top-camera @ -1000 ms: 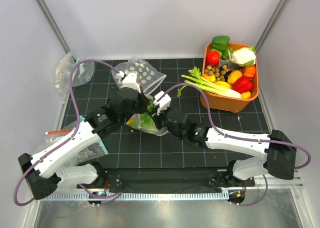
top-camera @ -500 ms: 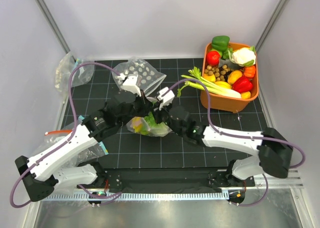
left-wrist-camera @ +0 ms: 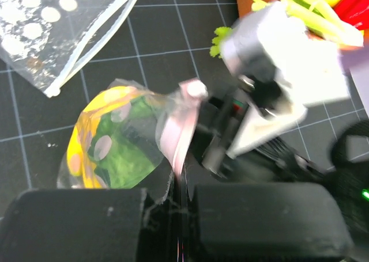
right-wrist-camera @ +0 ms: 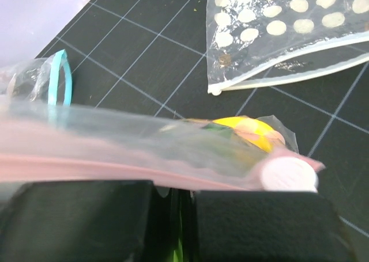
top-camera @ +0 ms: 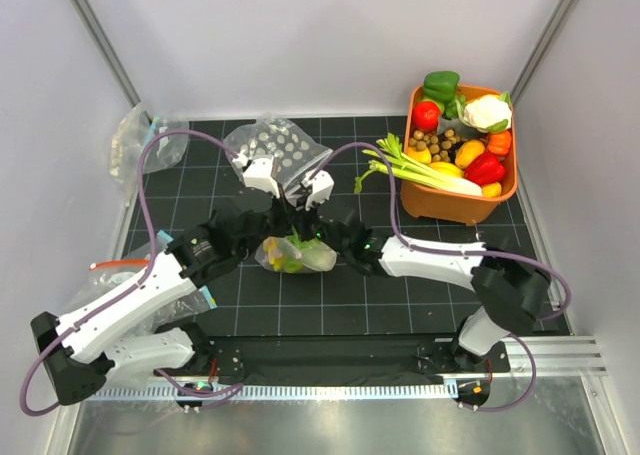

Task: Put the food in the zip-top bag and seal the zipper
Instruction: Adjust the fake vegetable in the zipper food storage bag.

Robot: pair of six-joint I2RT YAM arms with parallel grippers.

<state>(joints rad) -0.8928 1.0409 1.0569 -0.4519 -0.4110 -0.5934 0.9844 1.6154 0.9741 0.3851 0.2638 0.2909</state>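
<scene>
Loading appears complete: the banana bunch [left-wrist-camera: 81, 155] and lettuce [left-wrist-camera: 131, 136] sit inside the zip-top bag [top-camera: 292, 256], which lies left of the orange bin [top-camera: 440, 204]. The left gripper [left-wrist-camera: 180, 194] and right gripper [right-wrist-camera: 173, 200] are both clamped on the pink zipper [right-wrist-camera: 86, 164]. Left to do, by judgement: pressing the strip closed along its full length.

You see the small clear zip-top bag bulging near the middle of the black gridded mat. Inside, the yellow toy banana bunch [left-wrist-camera: 78, 154] and the leafy green toy lettuce [left-wrist-camera: 124, 132] press together. Its pale pink zipper strip [right-wrist-camera: 86, 167] runs stretched straight along the mouth edge.
</scene>
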